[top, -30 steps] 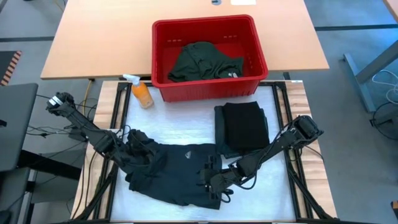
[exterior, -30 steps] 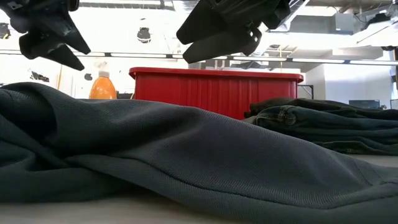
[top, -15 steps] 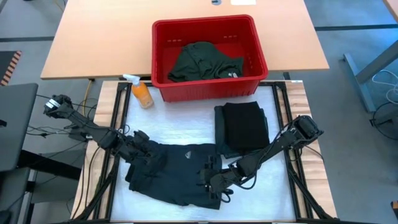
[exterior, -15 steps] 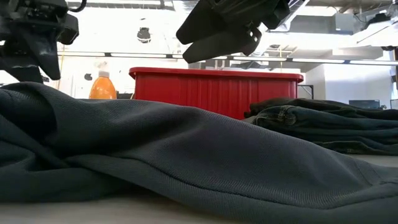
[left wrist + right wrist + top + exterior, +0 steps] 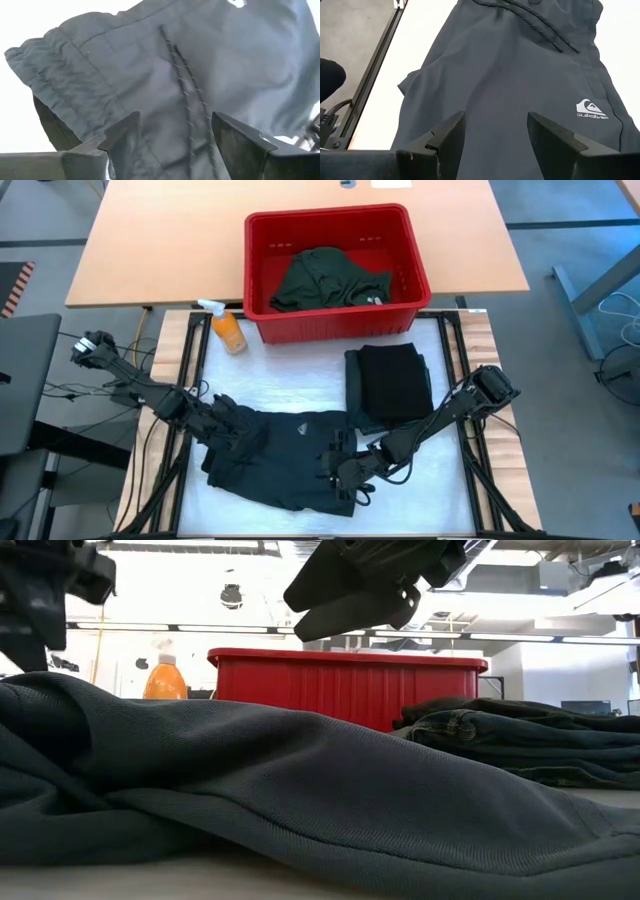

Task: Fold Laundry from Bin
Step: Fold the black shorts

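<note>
1. The dark garment (image 5: 285, 455) I'm working on lies crumpled on the white mat (image 5: 300, 395) at the near side of the table, spread between my two grippers. It's got a small white logo (image 5: 590, 108) on it and a drawstring running down the middle.
2. My left gripper (image 5: 232, 423) sits over the garment's left end, fingers (image 5: 122, 137) apart with the gathered waistband and drawstring between them. Nothing's pinched yet as far as I can see.
3. My right gripper (image 5: 345, 470) hangs just above the garment's right part, fingers (image 5: 445, 140) also spread wide, holding nothing.
4. Just beyond my right arm there's a folded black stack (image 5: 392, 385) on the mat, near the garment's far right corner.
5. The red bin (image 5: 330, 225) stands past the mat's far edge, with a dark green garment (image 5: 325, 278) bunched inside.
6. An orange spray bottle (image 5: 227, 328) stands just beside the bin's left front corner.
</note>
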Tool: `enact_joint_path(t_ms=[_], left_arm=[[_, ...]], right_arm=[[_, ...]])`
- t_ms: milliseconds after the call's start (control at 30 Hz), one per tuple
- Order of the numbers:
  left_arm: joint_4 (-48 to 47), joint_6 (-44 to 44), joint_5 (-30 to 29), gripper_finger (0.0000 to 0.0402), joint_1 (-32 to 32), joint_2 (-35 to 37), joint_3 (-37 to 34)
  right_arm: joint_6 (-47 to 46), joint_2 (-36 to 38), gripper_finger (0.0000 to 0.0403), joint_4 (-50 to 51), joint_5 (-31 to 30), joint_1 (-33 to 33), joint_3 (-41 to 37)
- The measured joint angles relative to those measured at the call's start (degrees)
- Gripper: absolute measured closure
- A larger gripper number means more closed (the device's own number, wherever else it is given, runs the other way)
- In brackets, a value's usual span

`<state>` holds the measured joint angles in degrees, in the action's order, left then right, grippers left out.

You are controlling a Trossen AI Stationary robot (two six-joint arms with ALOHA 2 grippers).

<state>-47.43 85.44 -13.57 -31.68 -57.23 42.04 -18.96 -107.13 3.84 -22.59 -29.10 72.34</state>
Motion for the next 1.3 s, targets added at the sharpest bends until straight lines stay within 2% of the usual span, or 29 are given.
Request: enact_joint_path(t_ms=[233, 433, 633, 1000, 1300], left_arm=[[-12.7, 2.2, -3.2, 0.0205, -3.8, -0.5, 8.5], [-22.2, 13.2, 2.3, 0.0217, -10.5, -3.6, 9.2], [-22.2, 14.9, 1.3, 0.0218, -13.8, -8.2, 9.1], [-22.2, 12.8, 2.8, 0.0218, -14.3, -16.8, 9.1], [-21.1, 10.6, 3.1, 0.0218, -14.1, -18.6, 9.1]], right_arm=[[1.3, 0.0, 0.0163, 0.0, 0.0, 0.0, 0.0], [1.5, 0.0, 0.0163, 0.0, 0.0, -0.1, 0.0], [2.9, 0.0, 0.0163, 0.0, 0.0, 0.2, 0.0], [2.5, 0.0, 0.0163, -0.1, 0.2, 0.6, 0.0], [2.5, 0.0, 0.0163, -0.1, 0.2, 0.6, 0.0]])
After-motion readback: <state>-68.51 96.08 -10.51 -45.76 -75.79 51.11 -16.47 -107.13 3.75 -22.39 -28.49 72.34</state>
